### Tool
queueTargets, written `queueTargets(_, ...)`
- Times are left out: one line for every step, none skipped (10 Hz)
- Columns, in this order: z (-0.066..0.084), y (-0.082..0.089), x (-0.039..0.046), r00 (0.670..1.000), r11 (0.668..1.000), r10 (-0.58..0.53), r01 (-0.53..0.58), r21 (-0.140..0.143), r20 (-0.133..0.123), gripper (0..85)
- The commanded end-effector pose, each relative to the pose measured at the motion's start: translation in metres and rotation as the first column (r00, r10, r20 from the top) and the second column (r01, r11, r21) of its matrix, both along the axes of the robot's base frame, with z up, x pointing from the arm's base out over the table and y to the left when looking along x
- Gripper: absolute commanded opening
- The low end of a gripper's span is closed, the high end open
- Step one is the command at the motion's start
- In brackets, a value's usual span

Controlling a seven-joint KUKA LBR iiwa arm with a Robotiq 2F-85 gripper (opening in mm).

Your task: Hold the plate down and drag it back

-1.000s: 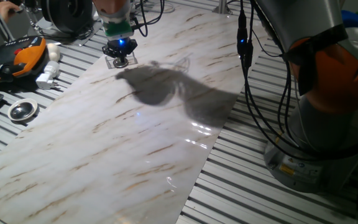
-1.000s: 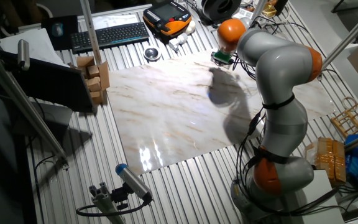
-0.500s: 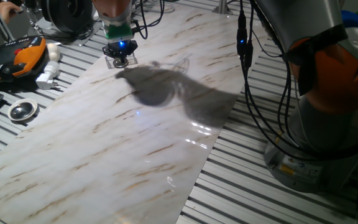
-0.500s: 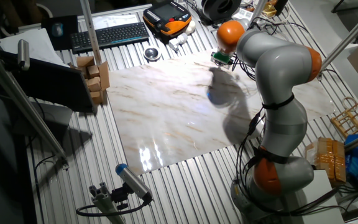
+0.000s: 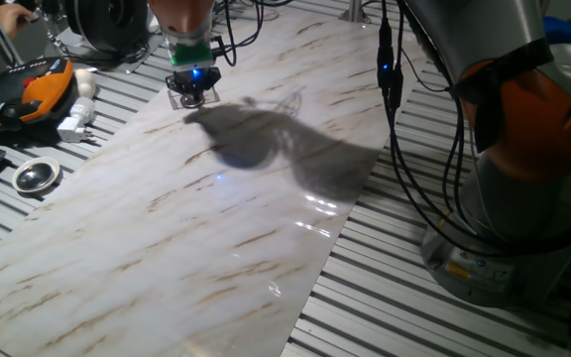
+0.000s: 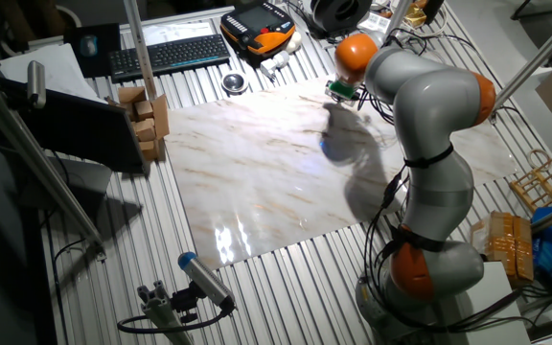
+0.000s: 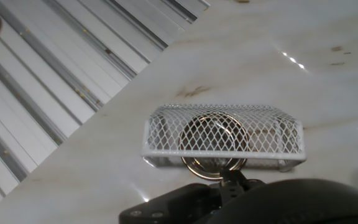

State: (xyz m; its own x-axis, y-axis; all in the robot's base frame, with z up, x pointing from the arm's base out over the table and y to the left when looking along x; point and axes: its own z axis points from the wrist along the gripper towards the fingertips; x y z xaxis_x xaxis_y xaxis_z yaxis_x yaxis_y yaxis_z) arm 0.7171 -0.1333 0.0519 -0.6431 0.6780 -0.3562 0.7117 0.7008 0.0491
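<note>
One gripper [image 5: 192, 96] over plate [image 7: 214, 147] under mesh cover [image 7: 223, 137], frame centre; finger opening cannot be told

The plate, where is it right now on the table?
In the hand view the plate lies on the marble board near its edge, under a white mesh piece, directly below the gripper.

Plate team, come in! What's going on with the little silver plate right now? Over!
Gripper low at the slab's far edge, jaws hidden. Plate flat on the marble slab, seen through a white mesh piece. Nothing else close by.
</note>
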Motion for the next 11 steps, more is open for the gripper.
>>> queueTargets(-0.0014, -0.0005, 0.0004, 1.000, 1.000, -0.006, 0.006, -0.001, 0.004, 0.0)
queueTargets(-0.0032, -0.0013, 0.0009, 1.000, 1.000, -0.012, 0.012, -0.004, 0.012, 0.0)
queueTargets(-0.0051, -0.0020, 0.0018, 1.000, 1.000, -0.015, 0.015, -0.007, 0.019, 0.0)
queueTargets(-0.0067, -0.0020, 0.0029, 1.000, 1.000, -0.017, 0.017, -0.011, 0.021, 0.0)
queueTargets(-0.0085, -0.0025, 0.0036, 0.999, 1.000, -0.017, 0.017, -0.015, 0.028, 0.0)
queueTargets(-0.0102, -0.0027, 0.0040, 0.999, 1.000, -0.017, 0.018, -0.022, 0.033, 0.0)
queueTargets(-0.0105, -0.0030, 0.0045, 0.999, 1.000, -0.019, 0.020, -0.024, 0.035, 0.0)
queueTargets(-0.0096, -0.0029, 0.0056, 0.999, 0.999, -0.023, 0.024, -0.030, 0.038, 0.0)
queueTargets(-0.0093, -0.0031, 0.0067, 0.999, 0.999, -0.024, 0.025, -0.036, 0.045, 0.0)
queueTargets(-0.0095, -0.0037, 0.0077, 0.999, 0.999, -0.023, 0.025, -0.038, 0.046, 0.0)
queueTargets(-0.0113, -0.0042, 0.0083, 0.998, 0.999, -0.025, 0.027, -0.037, 0.050, 0.0)
